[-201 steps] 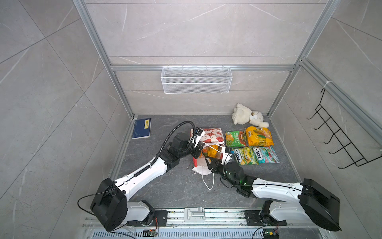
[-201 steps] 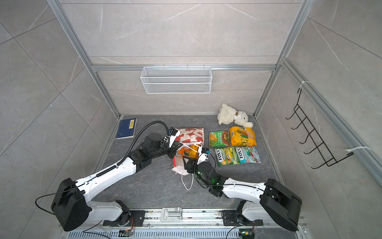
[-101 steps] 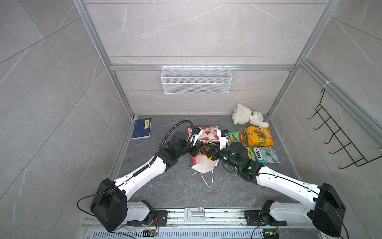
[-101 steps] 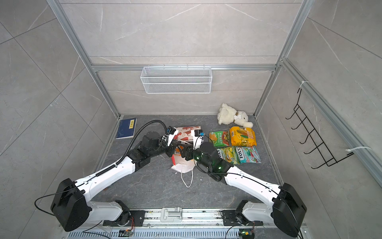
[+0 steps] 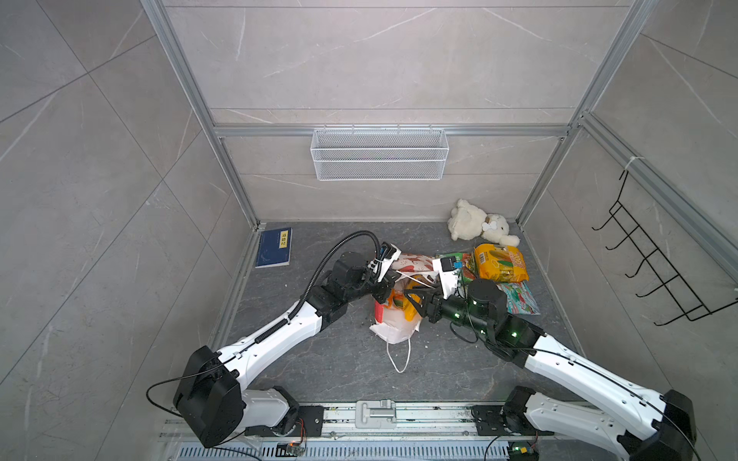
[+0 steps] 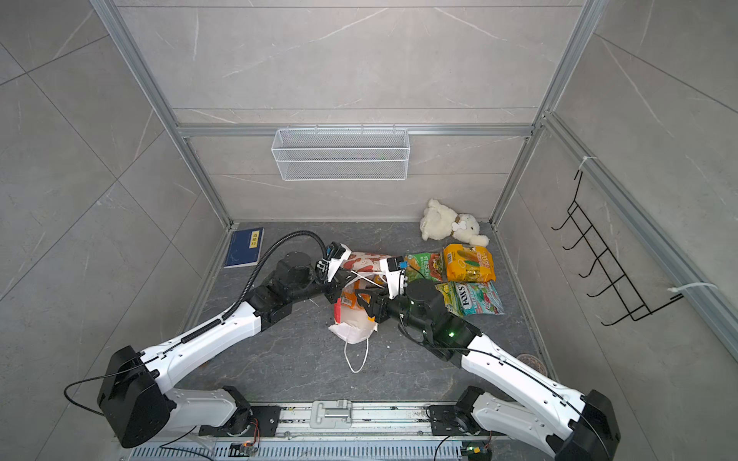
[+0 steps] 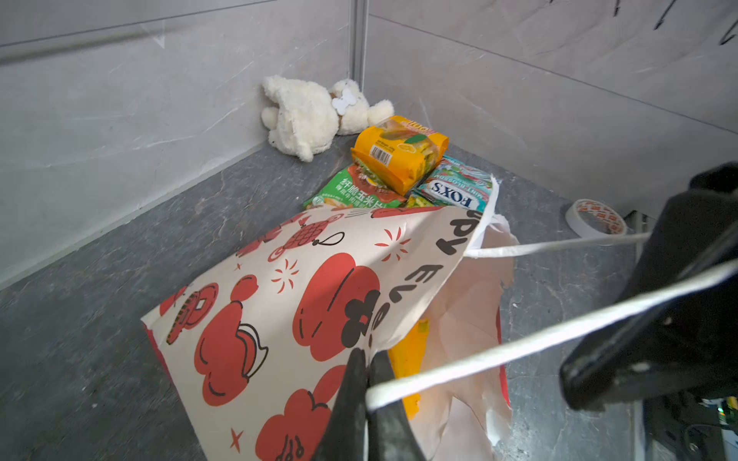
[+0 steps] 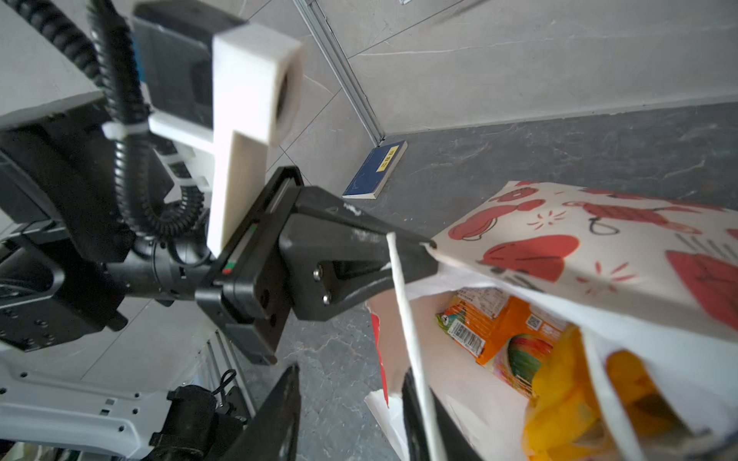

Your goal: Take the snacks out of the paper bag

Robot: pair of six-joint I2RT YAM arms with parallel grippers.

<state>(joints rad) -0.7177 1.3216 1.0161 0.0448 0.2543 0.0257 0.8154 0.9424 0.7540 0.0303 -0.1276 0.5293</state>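
The paper bag (image 5: 393, 325) (image 6: 351, 321) lies on its side mid-floor, mouth toward the arms. My left gripper (image 7: 365, 355) (image 5: 381, 289) is shut on the bag's printed upper lip (image 8: 599, 247) and holds it lifted. Inside show an orange snack packet (image 8: 499, 331) and a yellow one (image 8: 567, 399). At the mouth my right gripper (image 8: 351, 371) (image 5: 415, 299) (image 6: 365, 299) is open; one finger (image 8: 415, 419) is against the lower lip under a cord handle (image 8: 403, 303). Outside lie a corn packet (image 5: 499, 263), a green one (image 5: 459, 263) and a FOX'S packet (image 6: 475, 299).
A white plush toy (image 5: 477, 223) sits in the back right corner and a blue book (image 5: 274, 247) at the back left. A wire basket (image 5: 379, 153) hangs on the back wall, a black hook rack (image 5: 655, 271) on the right wall. A tape roll (image 7: 597, 217) lies right.
My right arm has kept its gripper at the bag's mouth. The left gripper kept its hold on the upper lip.
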